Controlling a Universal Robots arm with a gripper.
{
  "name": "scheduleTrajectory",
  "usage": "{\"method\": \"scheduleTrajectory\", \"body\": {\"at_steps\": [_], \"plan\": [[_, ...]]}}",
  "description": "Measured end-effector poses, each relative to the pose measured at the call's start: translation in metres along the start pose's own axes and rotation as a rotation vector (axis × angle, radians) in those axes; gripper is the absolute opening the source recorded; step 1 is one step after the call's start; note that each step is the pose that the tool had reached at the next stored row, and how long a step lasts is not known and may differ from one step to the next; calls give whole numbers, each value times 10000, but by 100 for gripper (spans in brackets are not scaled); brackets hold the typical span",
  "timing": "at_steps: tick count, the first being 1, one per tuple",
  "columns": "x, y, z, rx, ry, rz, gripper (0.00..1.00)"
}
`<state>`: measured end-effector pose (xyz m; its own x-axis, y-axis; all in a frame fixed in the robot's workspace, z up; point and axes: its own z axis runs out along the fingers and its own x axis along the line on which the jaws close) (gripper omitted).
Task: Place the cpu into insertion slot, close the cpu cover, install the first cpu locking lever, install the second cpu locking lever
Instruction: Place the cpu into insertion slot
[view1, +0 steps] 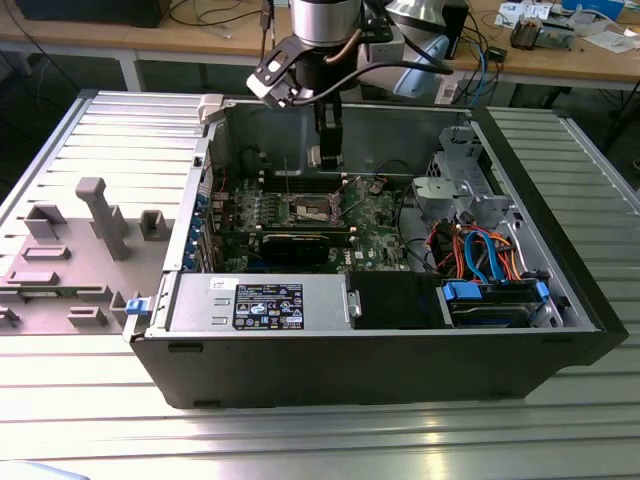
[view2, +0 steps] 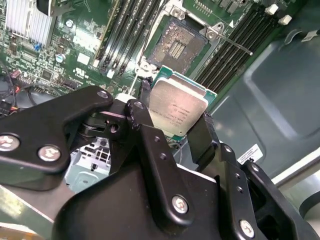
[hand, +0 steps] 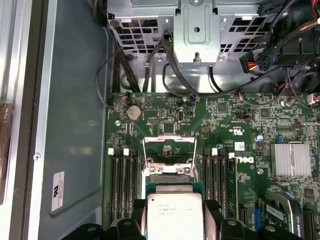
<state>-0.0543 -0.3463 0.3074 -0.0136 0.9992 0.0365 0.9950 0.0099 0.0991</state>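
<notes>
Down inside the open computer case, the gripper held the cpu.
Above the green motherboard, its fingers were closed on the chip's opposite edges, the chip tilted and apart from the bare insertion slot; the cpu cover stood raised.

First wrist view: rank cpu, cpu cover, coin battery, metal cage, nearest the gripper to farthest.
1. cpu, held in the gripper.
2. cpu cover, open, between the memory slots.
3. coin battery, on the board beyond.
4. metal cage, past the board's edge.

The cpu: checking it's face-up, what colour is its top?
Silver-grey on the cpu, clearest in the second wrist view.
</notes>
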Motion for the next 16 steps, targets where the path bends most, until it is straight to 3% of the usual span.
{"method": "scheduleTrajectory", "body": {"at_steps": [4,11,16], "plan": [[-2,-17,49,0,23,3,55],[-3,-54,214,0,24,4,55],[7,-67,278,0,23,3,55]]}}
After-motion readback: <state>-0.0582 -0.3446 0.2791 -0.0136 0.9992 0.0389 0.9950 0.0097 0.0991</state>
